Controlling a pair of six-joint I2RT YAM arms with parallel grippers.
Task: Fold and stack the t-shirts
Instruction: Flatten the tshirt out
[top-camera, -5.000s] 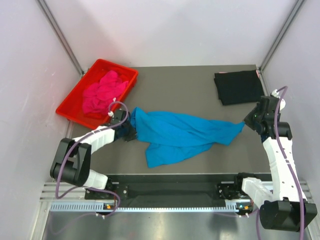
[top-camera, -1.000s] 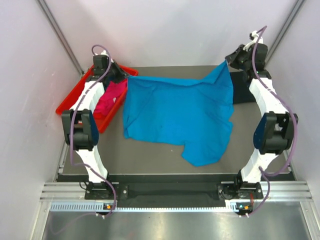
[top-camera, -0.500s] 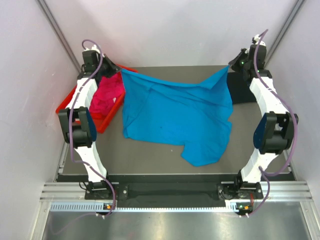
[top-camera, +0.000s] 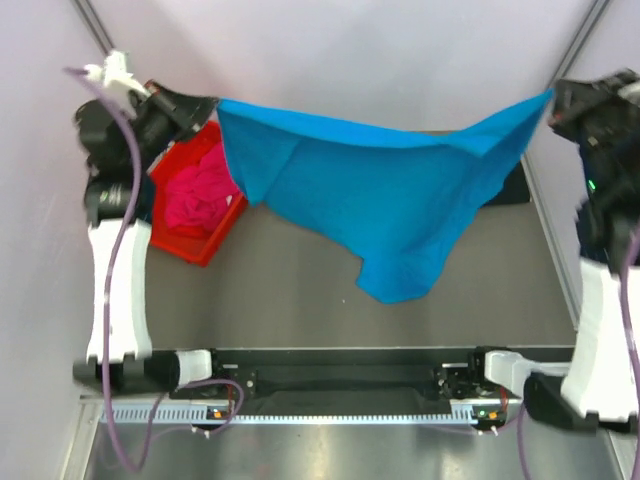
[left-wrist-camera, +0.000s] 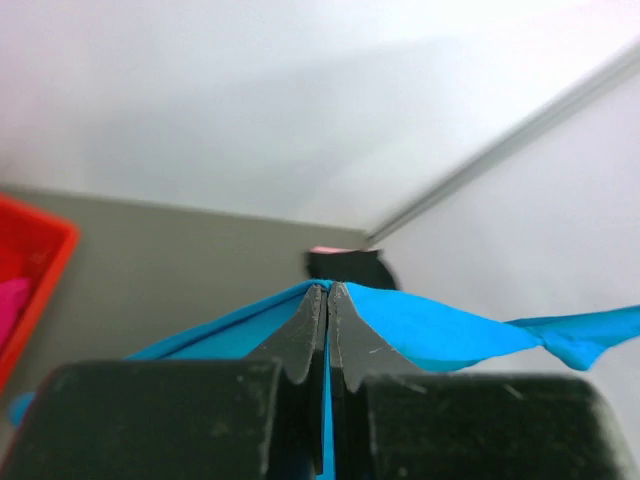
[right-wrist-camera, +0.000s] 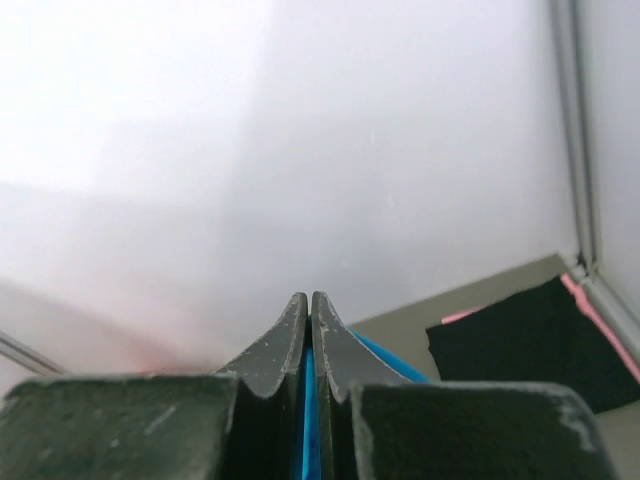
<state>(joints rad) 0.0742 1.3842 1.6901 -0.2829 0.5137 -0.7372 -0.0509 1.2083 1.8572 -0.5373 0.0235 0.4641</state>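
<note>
Aloft, turquoise t-shirt (top-camera: 390, 200) stretched wide, wrinkled; left hand (top-camera: 210, 104), right hand (top-camera: 553, 101) pinching corners.

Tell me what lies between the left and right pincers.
The blue shirt, pinched at one end by the left pincer and at the other by the right pincer, spans the whole stretch; the top view shows it.

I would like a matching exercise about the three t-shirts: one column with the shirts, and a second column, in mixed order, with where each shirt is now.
Column one:
1. turquoise t-shirt
2. pink t-shirt
3. black t-shirt

Column two:
a. lying flat on the table, far right
b. bunched in the red tray
c. stretched in the air

Pairs: 1-c, 2-b, 3-a
</note>
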